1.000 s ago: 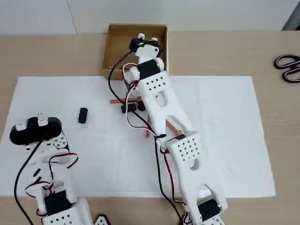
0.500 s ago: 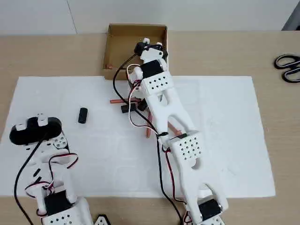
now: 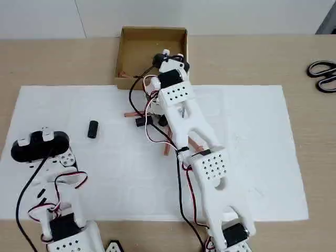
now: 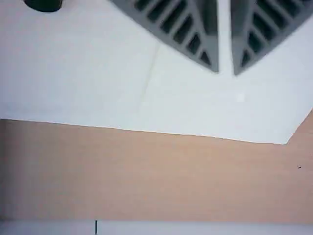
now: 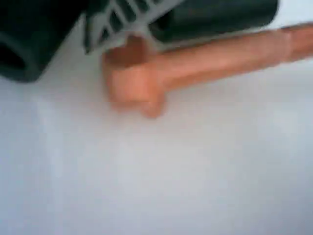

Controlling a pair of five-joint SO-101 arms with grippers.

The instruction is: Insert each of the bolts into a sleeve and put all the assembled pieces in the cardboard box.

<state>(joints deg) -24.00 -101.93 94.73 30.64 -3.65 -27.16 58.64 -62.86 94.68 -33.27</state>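
Note:
A black sleeve [image 3: 93,128] lies alone on the white sheet [image 3: 252,157], also seen at the edge of the left wrist view as the same sleeve [image 4: 44,5]. My right gripper [image 3: 155,113] is low over a cluster near the cardboard box [image 3: 119,58]: a copper bolt [image 3: 131,113] and a black sleeve [image 3: 142,121]. In the right wrist view a bolt [image 5: 195,58] lies close up on the sheet between two black sleeves [image 5: 19,49] [image 5: 215,19]. More bolts [image 3: 167,147] lie under the arm. My left gripper [image 4: 226,71] hangs shut and empty near the sheet's left edge.
Scissors [image 3: 323,73] lie at the far right on the wooden table [image 3: 52,63]. A small reddish piece [image 3: 122,75] sits in the box's near left corner. The right arm [image 3: 205,168] crosses the sheet's middle diagonally. The left arm's base [image 3: 63,226] stands at the near left.
The right arm's wrist has drawn back from over the box toward the sheet and come down over the bolts and sleeves. The left arm has stayed put.

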